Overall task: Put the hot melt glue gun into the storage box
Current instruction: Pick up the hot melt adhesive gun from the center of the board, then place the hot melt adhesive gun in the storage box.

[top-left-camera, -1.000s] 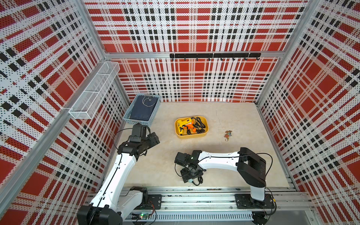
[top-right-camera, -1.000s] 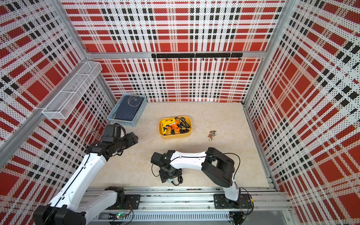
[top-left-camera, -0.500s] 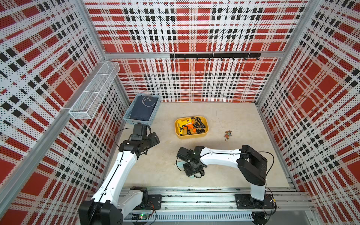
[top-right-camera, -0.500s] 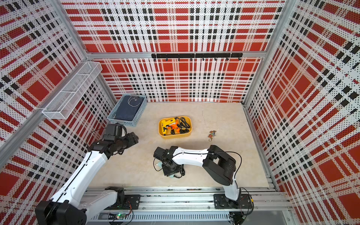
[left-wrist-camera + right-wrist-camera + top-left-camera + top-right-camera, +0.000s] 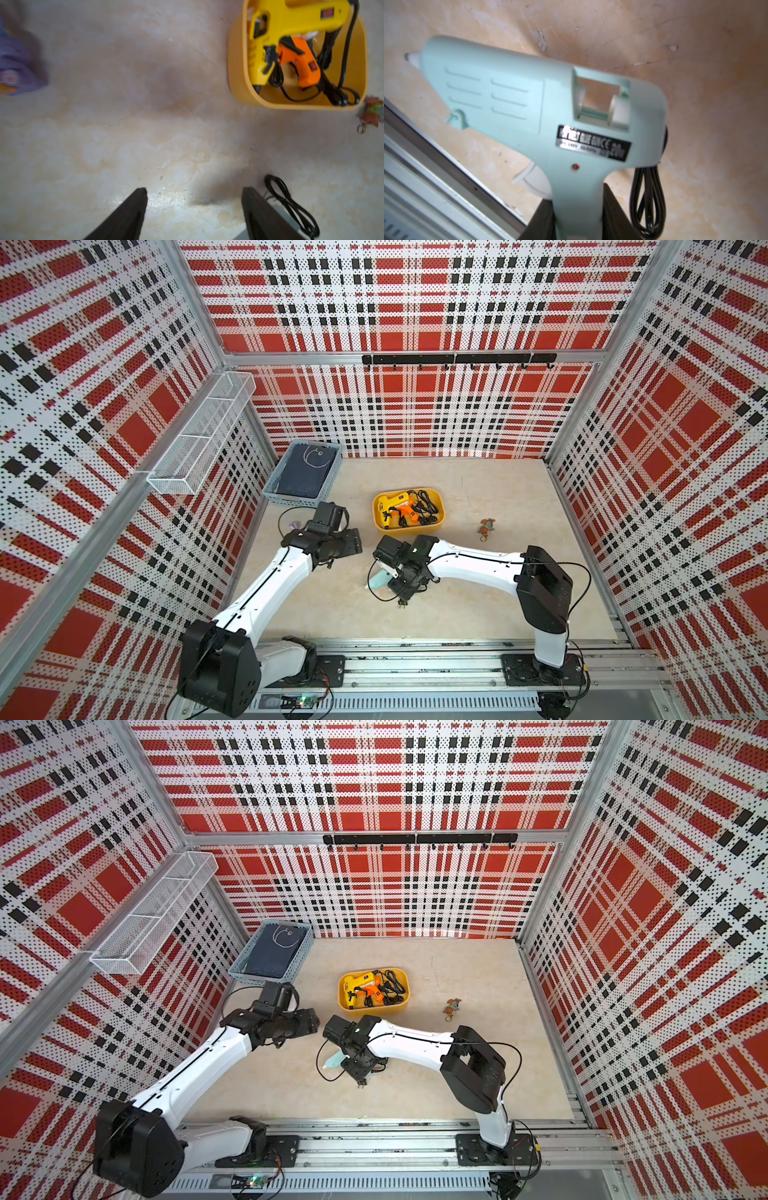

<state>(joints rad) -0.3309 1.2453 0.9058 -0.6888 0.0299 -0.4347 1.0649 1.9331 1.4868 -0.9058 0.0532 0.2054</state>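
Note:
A pale mint-green hot melt glue gun [image 5: 529, 108] is clamped by its handle in my right gripper [image 5: 577, 207], which is shut on it. Its looped black cord [image 5: 648, 197] hangs beside the handle. In both top views the gun [image 5: 377, 580] [image 5: 334, 1060] pokes out left of the right wrist, a short way in front of the yellow storage box [image 5: 409, 527] [image 5: 374, 1009]. The box [image 5: 236, 68] holds a yellow glue gun [image 5: 291, 22] and an orange one [image 5: 299, 62] with black cords. My left gripper [image 5: 194, 193] [image 5: 353, 545] stands open and empty, left of the box.
A blue-grey slatted basket [image 5: 291, 499] with dark contents sits at the back left. A white wire rack [image 5: 199, 435] hangs on the left wall. A small toy keychain [image 5: 485, 527] lies right of the box, a purple object [image 5: 16, 62] by the left wall. The metal rail [image 5: 415, 655] borders the front.
The right gripper has closed on the mint glue gun's handle and carried it away from the front rail, toward the yellow box. The left arm has moved right, toward the box, and a little lower.

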